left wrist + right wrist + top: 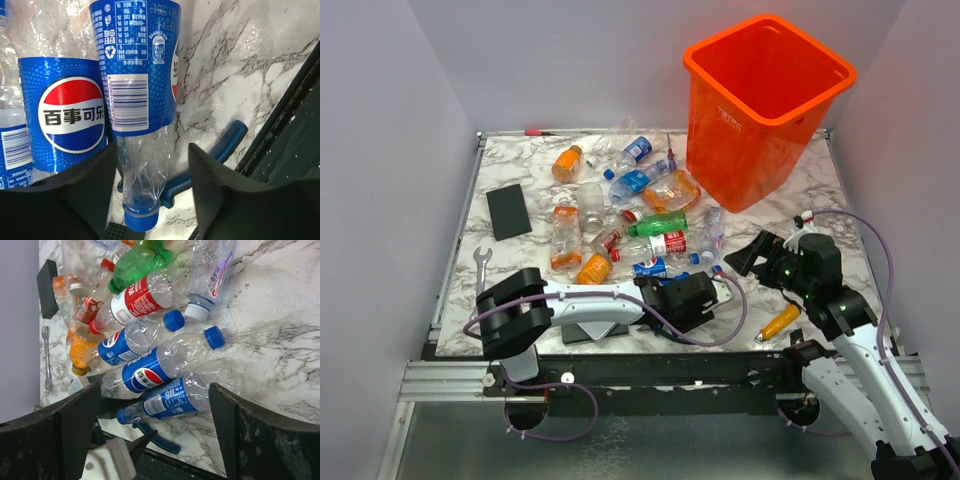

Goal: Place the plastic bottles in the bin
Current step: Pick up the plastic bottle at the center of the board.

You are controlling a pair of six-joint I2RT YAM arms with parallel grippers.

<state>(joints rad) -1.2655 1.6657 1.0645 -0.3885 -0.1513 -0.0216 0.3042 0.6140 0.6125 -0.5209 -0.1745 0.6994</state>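
Thin clear plastic, creased and glinting, on the crushed blue-labelled bottle [142, 165] with its smooth blue plastic cap [141, 220]. Glossy printed film for its label [135, 65]. Same shiny crumpled plastic across the heap of clear, orange and green bottles [640, 225]. Glossy, smooth, bright orange plastic on the tall square bin [760, 120]. Polished-looking white marble-patterned tabletop [520, 160], smooth with grey veins. Matt black plastic on the left gripper's fingers [75, 200] and the right gripper's fingers [260, 435]. Bare grey metal on the small spanner [481, 265]. Dull matt black on the flat rectangular pad [508, 211]. Smooth blue plastic-looking coat on the pliers handle [225, 142].
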